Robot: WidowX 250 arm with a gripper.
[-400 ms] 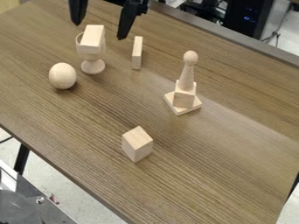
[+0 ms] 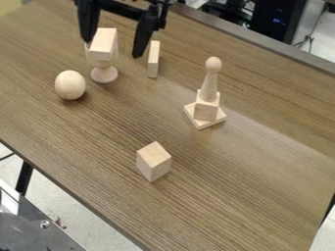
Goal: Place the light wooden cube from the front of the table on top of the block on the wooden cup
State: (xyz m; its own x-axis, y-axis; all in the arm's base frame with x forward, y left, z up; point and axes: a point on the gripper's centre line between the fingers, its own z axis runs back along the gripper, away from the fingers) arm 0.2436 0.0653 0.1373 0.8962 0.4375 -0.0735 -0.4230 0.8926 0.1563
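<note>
Claw [image 2: 112, 49]: upper left of the frame, my two fingers wide apart with a gap between them; nothing gripped.
Change: I have come lower in the frame, and more of my crosspiece shows. The wooden pieces sit as they did.
Meaning: I judge the block is below my open fingers, not between them, still unheld. In the frame, one fingertip is close by its left edge; the other is right of it, with room to spare.
Block [image 2: 103, 43]: in the mouth of the goblet [image 2: 104, 73], upper left. Long axis runs up-down in the frame, top end leaning slightly right, near end toward lower left; roughly crosswise to my finger line. Exact tilt: cannot tell.
Goblet: upright on its foot.
Slab [image 2: 154, 59]: just right of my right-hand finger in the frame, narrow, long axis up-down.
Ball [image 2: 70, 85]: left, below the goblet.
Stack: right of centre; pin [image 2: 209, 83] on cube [image 2: 206, 109] on flat square [image 2: 196, 116].
Loose cube [image 2: 154, 161]: below centre, on the table [image 2: 262, 171].
</note>
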